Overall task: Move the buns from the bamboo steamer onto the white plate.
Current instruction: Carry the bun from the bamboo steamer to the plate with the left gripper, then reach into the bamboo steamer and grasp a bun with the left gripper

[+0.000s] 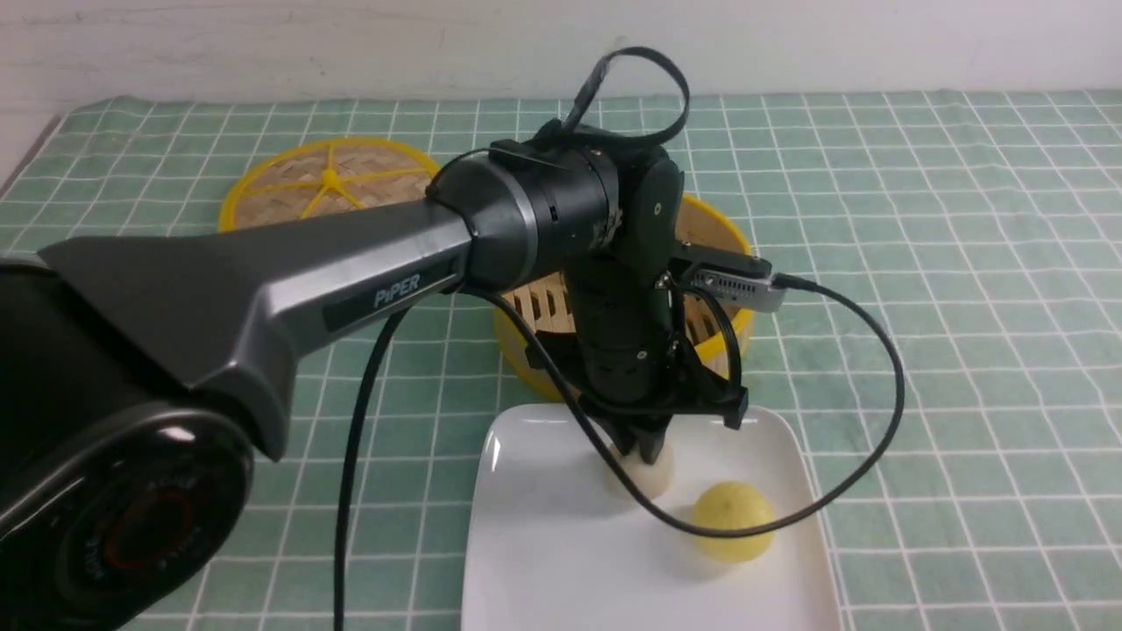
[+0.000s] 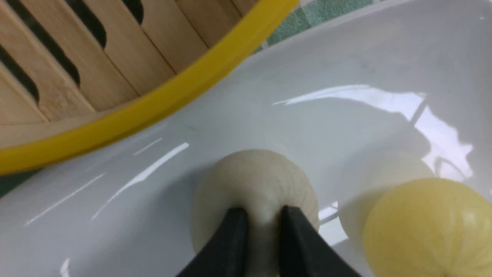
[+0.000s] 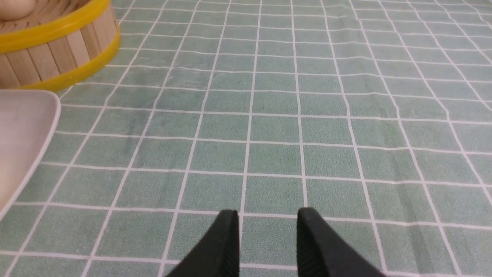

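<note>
Plate is holding a cream bun and a yellow bun, left gripper straddling the cream one, clamped or loosened impossible to tell, while steamer is holding a pale bun and right gripper is hanging parted.

TABLETOP COLOURS: cloth sea-green w/ thin white grid; wall off-white. Steamer light wood in vertical slats w/ dark gaps, yellow rims top & btm. Lid tan weave, yellow rim & yellow spokes. Plate glossy white w/ bright glare streaks. Bun matte cream, faint ribbed lines; yellow bun bright lemon, same faint ribs. L arm black & dark grey, silver band, pale "PiPER" lettering; cable black. L gripper & R gripper both black, R's fingers finely ridged
</note>
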Tool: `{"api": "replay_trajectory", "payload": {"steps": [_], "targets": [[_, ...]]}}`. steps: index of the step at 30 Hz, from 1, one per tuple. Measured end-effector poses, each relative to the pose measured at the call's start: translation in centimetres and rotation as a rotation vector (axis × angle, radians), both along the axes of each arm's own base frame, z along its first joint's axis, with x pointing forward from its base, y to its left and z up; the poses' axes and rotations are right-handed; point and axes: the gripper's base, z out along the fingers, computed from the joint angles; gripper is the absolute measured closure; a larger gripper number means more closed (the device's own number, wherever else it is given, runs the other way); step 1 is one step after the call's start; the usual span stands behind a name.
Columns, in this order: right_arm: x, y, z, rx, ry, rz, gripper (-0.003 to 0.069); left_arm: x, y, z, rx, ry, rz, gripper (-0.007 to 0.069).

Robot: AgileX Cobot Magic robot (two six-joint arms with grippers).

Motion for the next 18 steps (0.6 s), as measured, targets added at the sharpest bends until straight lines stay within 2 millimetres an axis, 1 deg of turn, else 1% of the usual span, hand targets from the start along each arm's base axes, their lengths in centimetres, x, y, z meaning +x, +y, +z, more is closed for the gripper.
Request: {"api": "replay_trajectory", "payload": {"steps": [3,4,6,9,10,11,13,16,18], "targets": [[0.0,0.0,0.0,0.000,0.000,0.000,0.0419,0.2,-0.2,1.0,-0.006,-0.003,0.008,0.0386],[0.0,0.0,0.0,0.000,0.000,0.000,0.0419,0.4,-0.3,1.6,-0.013,-0.015,0.007,0.0344],[0.0,0.0,0.0,0.000,0.000,0.000,0.0419,0.6,-0.4,2.4,-0.015,-0.036,0.002,0.0301],[0.0,0.0,0.0,0.000,0.000,0.000,0.0419,1.2,-0.5,3.9,-0.012,-0.093,-0.006,0.0251],[0.0,0.0,0.0,0.000,0.000,0.000,0.0419,1.3,-0.5,4.1,-0.011,-0.102,-0.006,0.0247],[0.0,0.0,0.0,0.000,0.000,0.000,0.0419,1.6,-0.4,4.7,-0.002,-0.139,-0.006,0.0245],[0.0,0.0,0.0,0.000,0.000,0.000,0.0419,2.2,-0.3,5.7,0.013,-0.199,0.014,0.0264],[0.0,0.0,0.0,0.000,0.000,0.000,0.0419,3.1,0.3,6.8,0.049,-0.286,0.080,0.0351],[0.0,0.0,0.0,0.000,0.000,0.000,0.0419,4.0,1.1,7.5,0.053,-0.321,0.153,0.0471]]}}
